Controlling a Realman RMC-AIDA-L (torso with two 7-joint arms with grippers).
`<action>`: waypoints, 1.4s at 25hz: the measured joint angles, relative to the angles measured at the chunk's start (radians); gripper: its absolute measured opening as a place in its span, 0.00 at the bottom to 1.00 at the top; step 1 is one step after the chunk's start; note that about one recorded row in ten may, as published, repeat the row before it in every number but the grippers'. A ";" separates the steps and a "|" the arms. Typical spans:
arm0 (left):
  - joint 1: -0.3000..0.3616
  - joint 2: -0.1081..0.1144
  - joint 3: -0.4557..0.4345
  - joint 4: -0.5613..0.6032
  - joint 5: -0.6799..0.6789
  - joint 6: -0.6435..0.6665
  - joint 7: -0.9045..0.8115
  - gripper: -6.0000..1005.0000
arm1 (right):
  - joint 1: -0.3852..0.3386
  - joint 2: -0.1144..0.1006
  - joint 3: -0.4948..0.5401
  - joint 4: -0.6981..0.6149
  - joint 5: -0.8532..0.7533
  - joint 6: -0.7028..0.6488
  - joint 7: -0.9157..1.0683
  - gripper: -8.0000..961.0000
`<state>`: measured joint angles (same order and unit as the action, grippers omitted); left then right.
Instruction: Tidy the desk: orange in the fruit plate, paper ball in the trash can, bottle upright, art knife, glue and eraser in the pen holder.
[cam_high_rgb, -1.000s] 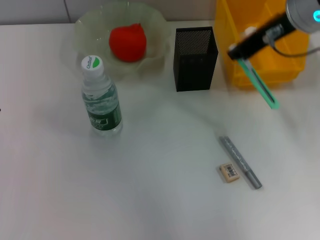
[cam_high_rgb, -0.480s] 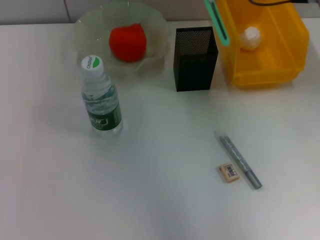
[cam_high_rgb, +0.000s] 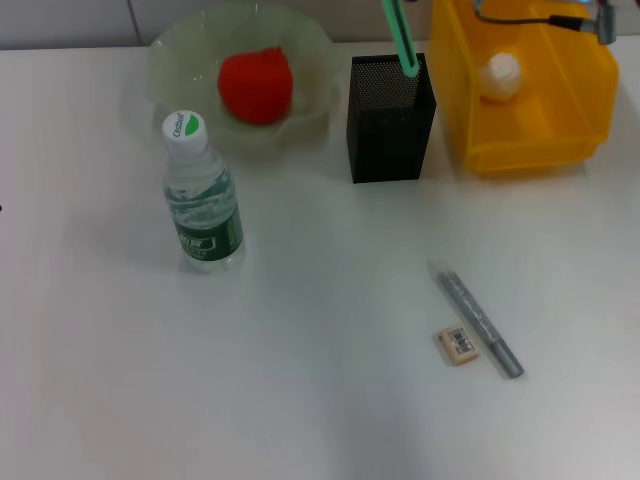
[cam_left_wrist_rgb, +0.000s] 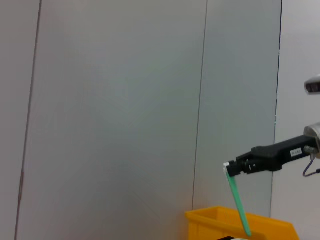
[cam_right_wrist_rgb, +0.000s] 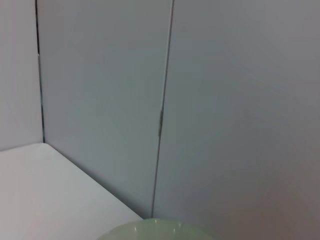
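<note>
White table: right pincer pinching the green art knife above the pen holder; next, I judge, lower and release.

The bottle stands before the fruit plate; the pen holder is between plate and trash can.
</note>
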<state>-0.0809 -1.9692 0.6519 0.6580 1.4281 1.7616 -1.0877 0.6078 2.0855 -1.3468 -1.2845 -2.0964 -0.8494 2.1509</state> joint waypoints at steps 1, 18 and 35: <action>-0.001 0.000 0.000 0.000 0.000 -0.001 0.000 0.81 | 0.001 0.000 -0.006 0.022 0.013 0.020 -0.021 0.19; -0.018 0.000 0.000 -0.012 0.000 -0.021 0.000 0.81 | 0.016 -0.002 -0.056 0.228 0.131 0.129 -0.176 0.26; -0.009 0.007 0.000 -0.012 0.000 -0.012 0.000 0.81 | -0.014 -0.007 0.010 -0.084 -0.160 -0.284 0.113 0.57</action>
<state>-0.0896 -1.9627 0.6518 0.6458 1.4282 1.7495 -1.0876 0.5936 2.0786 -1.3367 -1.3689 -2.2565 -1.1336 2.2637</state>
